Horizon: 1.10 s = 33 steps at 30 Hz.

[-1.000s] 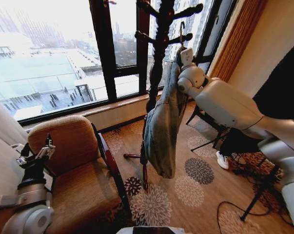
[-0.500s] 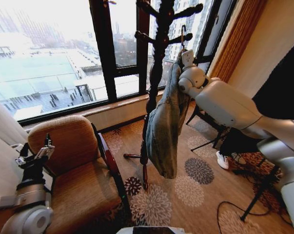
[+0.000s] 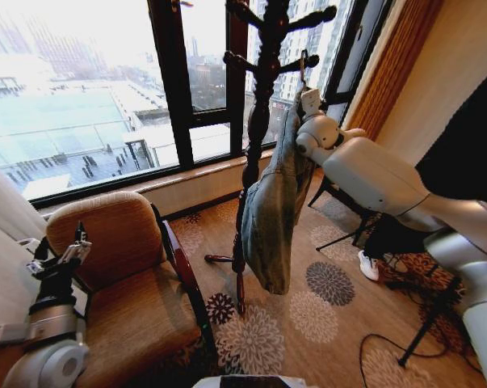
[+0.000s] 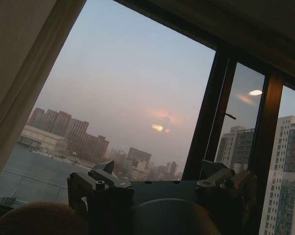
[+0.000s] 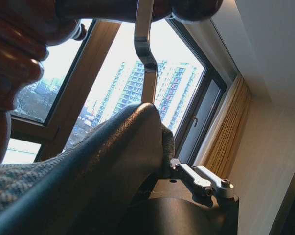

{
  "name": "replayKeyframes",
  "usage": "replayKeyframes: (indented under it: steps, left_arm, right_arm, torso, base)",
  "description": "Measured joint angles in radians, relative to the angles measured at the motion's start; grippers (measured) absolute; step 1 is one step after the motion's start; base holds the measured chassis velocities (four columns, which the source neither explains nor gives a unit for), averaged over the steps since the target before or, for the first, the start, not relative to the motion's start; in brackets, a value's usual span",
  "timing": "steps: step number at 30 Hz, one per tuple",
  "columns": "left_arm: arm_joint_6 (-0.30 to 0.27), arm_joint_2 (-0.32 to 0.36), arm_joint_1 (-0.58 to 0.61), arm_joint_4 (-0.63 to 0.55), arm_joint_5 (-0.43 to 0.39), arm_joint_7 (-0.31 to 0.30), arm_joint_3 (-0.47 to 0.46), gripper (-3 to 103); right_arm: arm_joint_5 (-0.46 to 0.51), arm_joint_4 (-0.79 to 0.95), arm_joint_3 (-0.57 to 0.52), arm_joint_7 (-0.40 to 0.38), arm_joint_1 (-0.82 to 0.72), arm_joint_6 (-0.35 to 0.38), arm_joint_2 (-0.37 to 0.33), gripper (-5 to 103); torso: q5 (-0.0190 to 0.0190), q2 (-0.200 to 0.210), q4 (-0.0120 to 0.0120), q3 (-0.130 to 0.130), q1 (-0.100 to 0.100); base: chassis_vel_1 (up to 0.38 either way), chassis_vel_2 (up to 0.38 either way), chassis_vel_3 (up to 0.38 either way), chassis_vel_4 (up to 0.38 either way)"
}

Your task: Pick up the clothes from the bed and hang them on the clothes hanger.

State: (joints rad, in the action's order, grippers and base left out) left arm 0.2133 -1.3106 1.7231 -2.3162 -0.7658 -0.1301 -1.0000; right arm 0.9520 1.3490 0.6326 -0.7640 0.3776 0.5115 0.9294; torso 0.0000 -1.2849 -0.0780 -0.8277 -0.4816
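The clothes, a light-blue denim jacket [image 3: 275, 202], hang on the clothes hanger, whose thin hook [image 3: 303, 63] reaches up to a peg of the dark wooden coat stand [image 3: 259, 89]. My right gripper [image 3: 309, 101] is at the jacket's collar, shut on the hanger just under the hook. In the right wrist view the hook [image 5: 143, 44] rises from the denim collar [image 5: 88, 171] to the wooden peg [image 5: 30, 44] above. Low on the left, my left gripper [image 3: 61, 257] is parked beside the armchair, open and holding nothing [image 4: 162, 181]. The bed is out of view.
A brown armchair [image 3: 122, 242] stands left of the coat stand, under the big window [image 3: 90, 97]. On the right, black tripod legs and cables [image 3: 421, 323] and a white shoe [image 3: 368, 265] lie on the patterned carpet.
My right gripper has lowered the hanger and jacket slightly. The left arm has not moved.
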Motion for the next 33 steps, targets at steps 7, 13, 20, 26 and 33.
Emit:
replayKeyframes:
  steps: [7, 13, 20, 26, 33]
  left_arm:
    - [-0.002, 0.002, -0.003, 0.004, 0.002, 0.001, 0.002, 100]
    - [-0.003, 0.002, -0.007, 0.010, 0.005, 0.002, 0.008, 100]
    - [-0.003, 0.004, -0.013, 0.015, 0.007, 0.003, 0.012, 100]
    - [-0.003, 0.007, -0.014, 0.017, 0.007, 0.003, 0.012, 100]
    - [-0.003, 0.010, -0.014, 0.018, 0.005, 0.004, 0.011, 100]
  right_arm:
    - [-0.007, -0.007, -0.006, 0.005, -0.011, -0.002, 0.000, 23]
    - [-0.010, -0.010, -0.010, 0.004, -0.021, -0.004, 0.001, 23]
    - [-0.006, -0.003, -0.011, -0.001, -0.029, 0.002, 0.000, 28]
    - [-0.001, 0.001, -0.011, -0.001, -0.029, 0.006, -0.003, 44]
    - [0.008, 0.021, -0.011, -0.012, -0.028, 0.009, -0.009, 73]
  torso:
    - [0.0000, 0.000, 0.0000, 0.000, 0.000]
    - [-0.0002, 0.000, 0.0000, 0.000, 0.000]
    - [0.0000, 0.000, 0.0001, 0.000, 0.000]
    - [0.0000, 0.000, 0.0000, 0.000, 0.000]
    - [-0.0001, 0.000, -0.0001, 0.000, 0.000]
  base:
    - [0.000, 0.000, 0.000, 0.000]
    - [0.000, 0.000, 0.000, 0.000]
    - [0.000, 0.000, 0.000, 0.000]
    - [0.000, 0.000, 0.000, 0.000]
    - [0.000, 0.000, 0.000, 0.000]
